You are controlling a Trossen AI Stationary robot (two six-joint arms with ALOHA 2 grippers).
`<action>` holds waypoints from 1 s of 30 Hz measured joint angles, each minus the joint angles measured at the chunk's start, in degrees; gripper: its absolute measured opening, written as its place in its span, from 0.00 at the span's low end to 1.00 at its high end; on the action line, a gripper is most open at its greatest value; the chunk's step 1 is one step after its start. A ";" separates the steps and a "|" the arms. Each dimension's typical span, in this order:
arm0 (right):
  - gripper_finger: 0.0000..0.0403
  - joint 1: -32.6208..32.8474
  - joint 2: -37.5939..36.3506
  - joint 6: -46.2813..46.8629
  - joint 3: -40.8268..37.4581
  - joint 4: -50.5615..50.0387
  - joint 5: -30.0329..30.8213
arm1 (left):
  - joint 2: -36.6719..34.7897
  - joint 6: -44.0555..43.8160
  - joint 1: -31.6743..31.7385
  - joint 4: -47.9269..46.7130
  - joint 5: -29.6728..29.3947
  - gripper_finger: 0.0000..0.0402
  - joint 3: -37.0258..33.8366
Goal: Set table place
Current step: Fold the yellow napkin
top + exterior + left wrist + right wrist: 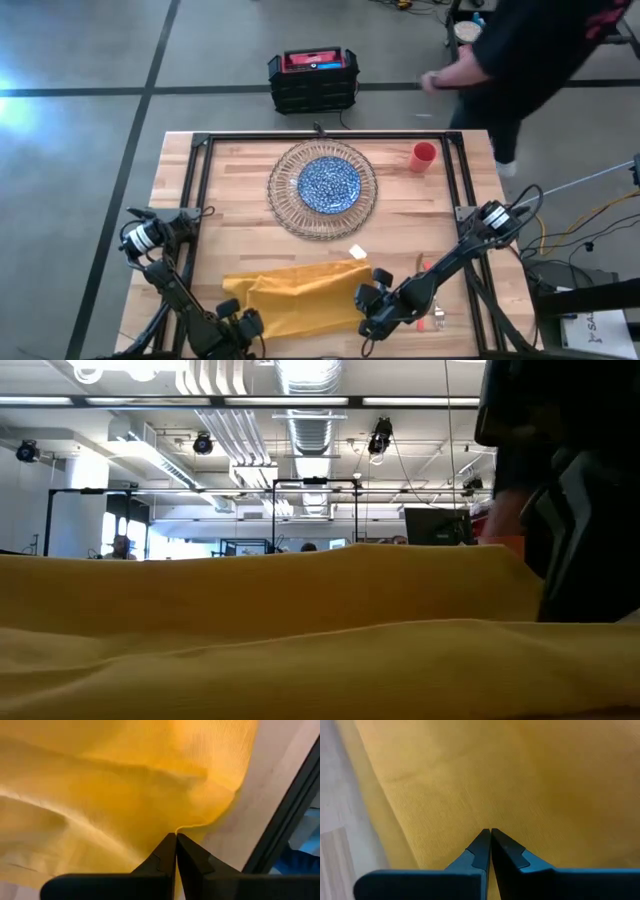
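Note:
The yellow napkin [300, 295] lies rumpled on the table [400, 215] near its front edge; it fills the lower half of the low view [300, 650]. My left gripper [240, 325] is shut at the napkin's near left corner. At the napkin's near right end, my right gripper [375, 305] is shut as well. Toward the far edge, a blue-patterned plate [329, 184] sits on the clear ribbed charger [288, 205]. A red cup [424, 156] stands upright to their right. Orange-handled cutlery [437, 318] lies partly under my right arm. My left gripper pinches the napkin's edge at a corner [192, 826] between its two fingertips [167, 845]. The cloth spreads away from the fingers, slack and wrinkled, lying on the table. My right gripper has its two fingers closed on the napkin's cloth [490, 822], away from the visible edge. The cloth lies spread around the fingertips [481, 842]; how many layers, I cannot tell.
A small white piece [357, 251] lies just beyond the napkin. A person in dark clothes [530, 50] stands past the table's far right corner, one hand out. A black crate [313, 78] sits on the floor behind the table. The black frame rail [285, 825] runs near my left gripper.

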 joint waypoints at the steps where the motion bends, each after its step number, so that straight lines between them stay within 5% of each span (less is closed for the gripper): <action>1: 0.00 0.07 0.20 0.00 0.04 0.66 0.23 | -0.03 -0.08 -0.09 -0.68 0.13 0.00 0.00; 20: 0.00 2.60 0.55 4.19 0.04 2.08 -0.89 | -0.13 -7.96 -2.18 -4.38 6.44 0.00 -0.93; 30: 0.00 2.95 0.88 -0.93 5.16 0.45 -1.74 | -0.64 -6.66 -2.06 -3.66 8.35 0.00 4.75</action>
